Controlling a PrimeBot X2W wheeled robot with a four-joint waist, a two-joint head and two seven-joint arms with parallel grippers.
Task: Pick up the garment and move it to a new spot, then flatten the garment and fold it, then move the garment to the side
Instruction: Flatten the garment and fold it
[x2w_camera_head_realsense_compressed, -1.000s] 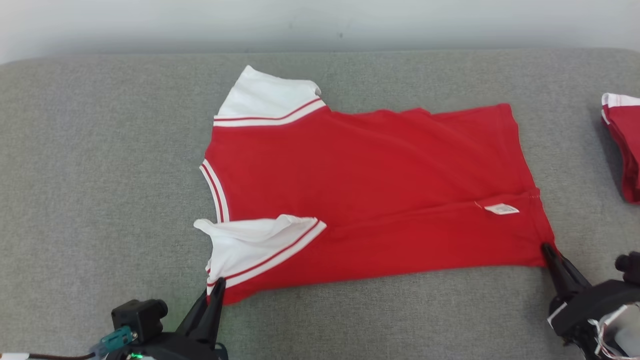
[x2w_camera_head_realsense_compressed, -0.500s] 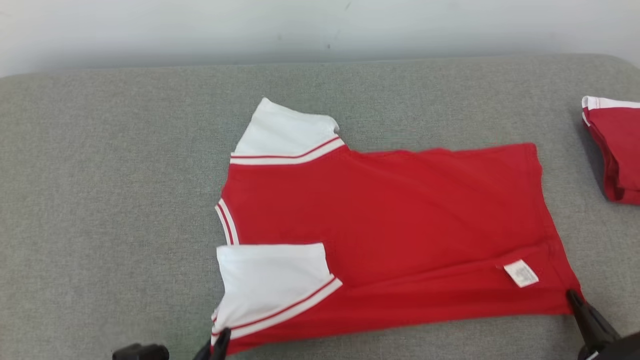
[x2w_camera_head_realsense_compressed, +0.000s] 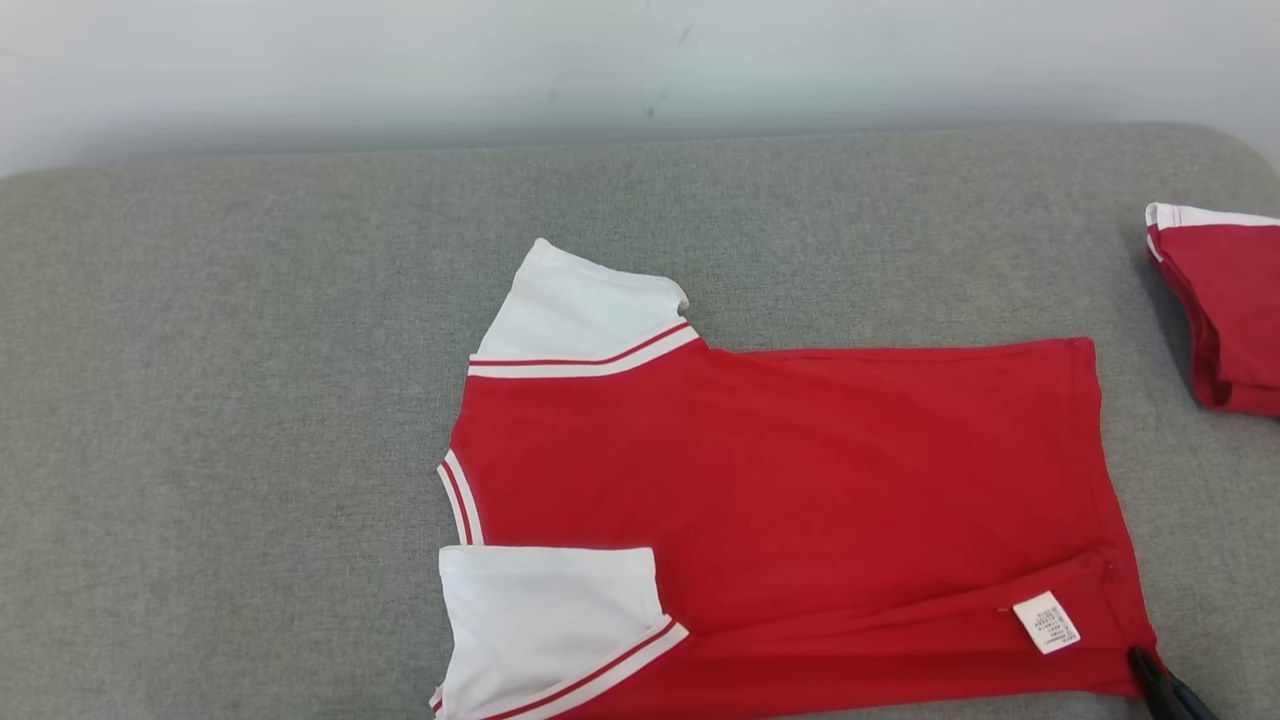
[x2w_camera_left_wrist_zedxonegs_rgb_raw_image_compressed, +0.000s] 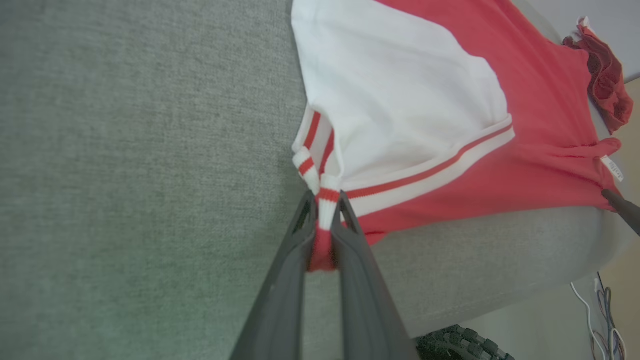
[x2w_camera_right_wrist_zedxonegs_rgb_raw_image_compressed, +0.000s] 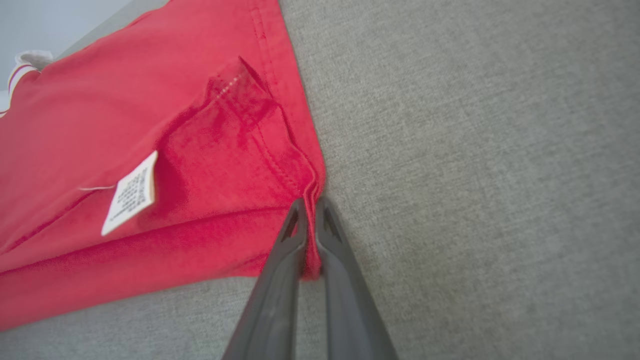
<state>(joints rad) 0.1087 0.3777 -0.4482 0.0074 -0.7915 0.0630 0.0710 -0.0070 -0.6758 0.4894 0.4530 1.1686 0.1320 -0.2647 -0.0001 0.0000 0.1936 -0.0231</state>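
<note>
shirt: we see soft red cloth, matt, a fine knit with stitched hems.
sleeves: we see white cloth, matt and smooth, edged with striped ribbed trim.
care tag: thin, white and printed; we cannot tell whether it is cloth or paper.
padded surface: we see grey woven cloth, coarse-grained and matt.
left gripper: we see dark grey fingers, smooth, dull and plastic-looking.
right gripper: we see the same dark, smooth, dull finish.
wall: we see it pale, smooth and matt.
second garment: we see red and white matt cloth.
tyre: we see it black, knobbly and rubber-looking.
</note>
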